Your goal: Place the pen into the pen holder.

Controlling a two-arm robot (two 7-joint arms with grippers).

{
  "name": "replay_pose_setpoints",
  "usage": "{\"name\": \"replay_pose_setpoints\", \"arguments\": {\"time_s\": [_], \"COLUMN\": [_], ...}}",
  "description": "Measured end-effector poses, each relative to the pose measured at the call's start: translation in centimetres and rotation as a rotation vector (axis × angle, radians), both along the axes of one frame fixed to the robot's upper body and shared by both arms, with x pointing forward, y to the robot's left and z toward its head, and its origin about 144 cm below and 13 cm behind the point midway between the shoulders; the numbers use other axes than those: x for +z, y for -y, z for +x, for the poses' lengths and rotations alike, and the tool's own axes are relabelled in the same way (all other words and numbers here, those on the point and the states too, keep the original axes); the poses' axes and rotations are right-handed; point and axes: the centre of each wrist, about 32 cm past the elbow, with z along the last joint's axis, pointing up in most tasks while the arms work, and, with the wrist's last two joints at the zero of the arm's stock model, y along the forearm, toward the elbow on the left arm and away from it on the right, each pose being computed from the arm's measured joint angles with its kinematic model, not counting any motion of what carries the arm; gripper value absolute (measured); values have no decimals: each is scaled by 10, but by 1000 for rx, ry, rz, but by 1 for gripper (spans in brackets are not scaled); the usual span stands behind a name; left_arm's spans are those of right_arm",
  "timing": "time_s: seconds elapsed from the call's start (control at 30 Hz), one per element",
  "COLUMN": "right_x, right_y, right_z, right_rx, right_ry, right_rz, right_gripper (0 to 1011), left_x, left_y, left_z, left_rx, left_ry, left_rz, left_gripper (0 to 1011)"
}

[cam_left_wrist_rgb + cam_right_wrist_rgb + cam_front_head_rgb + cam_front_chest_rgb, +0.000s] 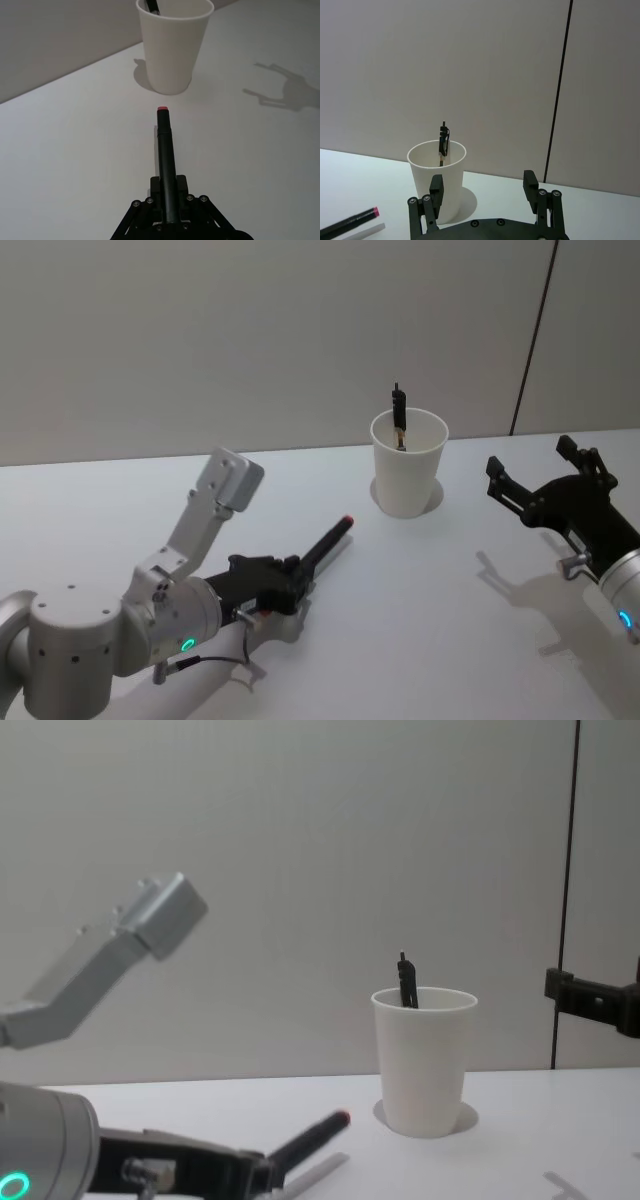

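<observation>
Bare white tabletop (400,585) separates the red-tipped black pen (327,543), clamped in the left gripper (290,580), from the white paper cup (409,478). A slim black clip pen (399,418) leans at the cup's far rim; the rest of its mouth is free. The right gripper (532,465), fingers spread, stands apart on the cup's right.

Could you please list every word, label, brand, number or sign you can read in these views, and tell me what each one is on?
None: there is no readable text in any view.
The white pen holder is plain.
The red-tipped black pen held in the left gripper shows no print.
The dark pen in the holder is too small to tell.
The open right gripper shows no lettering.
</observation>
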Motion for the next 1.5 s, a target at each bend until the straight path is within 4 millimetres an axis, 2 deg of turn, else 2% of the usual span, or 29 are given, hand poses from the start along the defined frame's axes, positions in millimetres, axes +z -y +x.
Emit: {"name": "replay_pose_setpoints", "arguments": {"time_s": [0.8, 1.2, 1.5], "right_x": [0, 0, 0], "right_y": [0, 0, 0], "right_z": [0, 0, 0], "right_rx": [0, 0, 0], "right_ry": [0, 0, 0], "right_rz": [0, 0, 0], "right_gripper": [1002, 1001, 1001], "left_x": [-4, -2, -4], "left_y": [-27, -29, -17], "left_z": [-16, -15, -5], "left_rx": [138, 65, -63], "left_ry": [284, 379, 414], "left_rz": [-321, -452, -499], "left_gripper": [179, 178, 179]}}
